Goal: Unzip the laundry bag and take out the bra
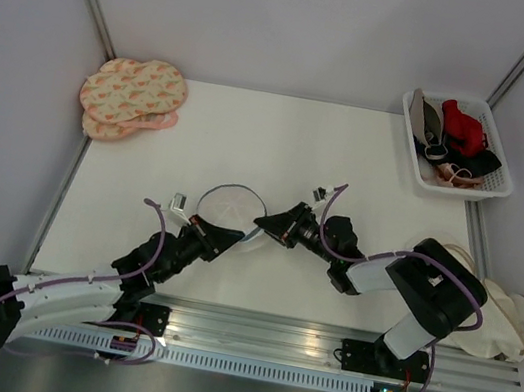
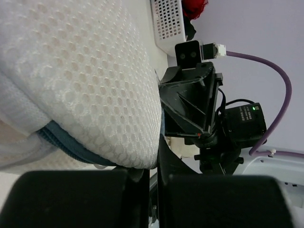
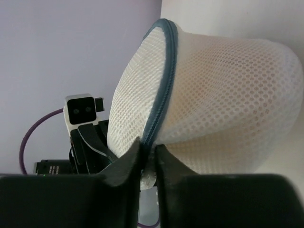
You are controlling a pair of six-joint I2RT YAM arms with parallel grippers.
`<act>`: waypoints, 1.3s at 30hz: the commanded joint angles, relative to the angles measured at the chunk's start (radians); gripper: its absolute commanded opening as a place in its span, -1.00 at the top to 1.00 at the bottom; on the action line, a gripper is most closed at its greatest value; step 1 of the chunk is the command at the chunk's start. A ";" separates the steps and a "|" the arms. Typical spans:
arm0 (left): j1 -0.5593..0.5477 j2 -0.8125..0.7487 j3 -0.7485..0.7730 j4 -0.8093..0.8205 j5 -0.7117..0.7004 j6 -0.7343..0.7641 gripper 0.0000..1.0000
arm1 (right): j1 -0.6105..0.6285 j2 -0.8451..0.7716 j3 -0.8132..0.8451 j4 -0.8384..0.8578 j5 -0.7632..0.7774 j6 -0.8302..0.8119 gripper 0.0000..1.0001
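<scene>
Near the front-centre of the tabletop (image 1: pixel 282 139), the laundry bag (image 1: pixel 233 203) lies between the two arms. Its dark zipped rim (image 3: pixel 164 80) rings the white mesh dome.

The left tool (image 2: pixel 153 187) sits at the bag's near edge. Its fingers are nearly together with a scrap of white mesh between them, which reads as clamped on the bag's lower edge.

The right tool (image 3: pixel 148 159) is at the opposite side, fingers pinched together on the grey rim where the zip track runs down to them. Whether the pull tab itself is in the pinch I cannot tell. The zip looks closed along the whole stretch visible from the right wrist.

The bra is not directly visible. A faint peach cast shows through the mesh in the left wrist view, so I judge it is inside the bag.

Handling notes (judgement):
- **Bag:** light and soft, open-weave mesh over a springy rim. It holds its dome but will likely dent, and will drag along the tabletop if pulled from one side only.
- **Grip:** the mesh is not slippery, yet it snags.
- **Best holds:** the fabric or rim seam beside the zip for the anchoring side, the pull tab for the other.
- **Bra:** should be light, with semi-stiff cups and straps apt to catch on zip teeth. Take a cup edge or strap once the opening is wide.
</scene>
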 commanded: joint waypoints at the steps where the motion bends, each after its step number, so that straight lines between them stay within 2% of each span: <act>1: -0.012 -0.050 -0.010 -0.044 0.029 0.018 0.95 | -0.023 -0.005 0.038 0.112 -0.038 -0.006 0.64; 2: -0.012 -0.059 -0.009 -0.056 0.027 0.024 0.93 | -0.025 -0.012 0.040 0.105 -0.048 -0.009 0.87; 3: -0.012 -0.067 -0.007 -0.073 0.022 0.032 0.82 | -0.028 -0.019 0.038 0.093 -0.055 -0.021 0.99; 4: -0.012 -0.084 -0.006 -0.082 0.019 0.039 0.72 | -0.031 -0.028 0.034 0.073 -0.055 -0.031 0.99; 5: -0.012 -0.091 -0.003 -0.088 0.018 0.043 0.34 | -0.039 -0.046 0.020 0.057 -0.059 -0.040 0.99; 7: -0.010 -0.108 0.008 -0.120 0.015 0.059 -0.10 | -0.049 -0.069 -0.004 -0.003 -0.071 -0.071 0.99; 8: -0.012 -0.128 0.017 -0.139 0.013 0.067 -0.51 | -0.066 -0.098 -0.014 -0.022 -0.078 -0.083 0.99; 11: -0.012 -0.174 0.057 -0.229 0.012 0.119 -0.99 | -0.106 -0.163 -0.040 -0.157 -0.134 -0.150 0.99; 14: -0.012 -0.203 0.091 -0.318 0.019 0.179 -0.99 | -0.196 -0.203 -0.022 -0.350 -0.238 -0.280 0.99; 15: -0.009 -0.205 0.099 -0.347 0.018 0.191 -0.99 | -0.212 -0.209 -0.009 -0.489 -0.274 -0.317 0.99; 17: -0.009 -0.207 0.123 -0.453 0.000 0.219 -0.99 | -0.258 -0.214 0.034 -0.634 -0.294 -0.458 0.99; 18: -0.009 -0.205 0.125 -0.478 -0.005 0.227 -0.99 | -0.269 -0.210 0.057 -0.803 -0.291 -0.507 0.99; 20: -0.007 -0.203 0.119 -0.505 -0.013 0.251 -0.99 | -0.296 -0.192 0.115 -0.942 -0.244 -0.656 0.99; 21: -0.006 -0.194 0.114 -0.510 -0.033 0.265 -0.99 | -0.303 -0.186 0.135 -1.072 -0.213 -0.698 0.99; 24: 0.002 -0.173 0.097 -0.478 -0.070 0.294 -0.99 | -0.318 -0.177 0.176 -1.199 -0.089 -0.772 0.99; 27: 0.014 -0.095 0.097 -0.377 -0.071 0.361 -0.99 | -0.323 -0.164 0.206 -1.248 -0.018 -0.802 0.99; 30: 0.039 0.069 0.131 -0.290 -0.016 0.449 -0.99 | -0.321 -0.122 0.242 -1.282 0.034 -0.831 0.99; 31: 0.048 0.115 0.149 -0.216 0.008 0.493 -0.99 | -0.323 -0.109 0.258 -1.282 0.039 -0.838 0.99; 32: 0.057 0.222 0.155 -0.162 0.037 0.513 -0.99 | -0.321 -0.082 0.264 -1.282 0.043 -0.842 0.99; 35: 0.096 0.405 0.186 0.023 0.200 0.553 -0.99 | -0.323 -0.034 0.279 -1.277 0.050 -0.859 0.99; 39: 0.097 0.531 0.217 0.212 0.317 0.593 -0.91 | -0.323 -0.025 0.284 -1.265 0.053 -0.868 0.99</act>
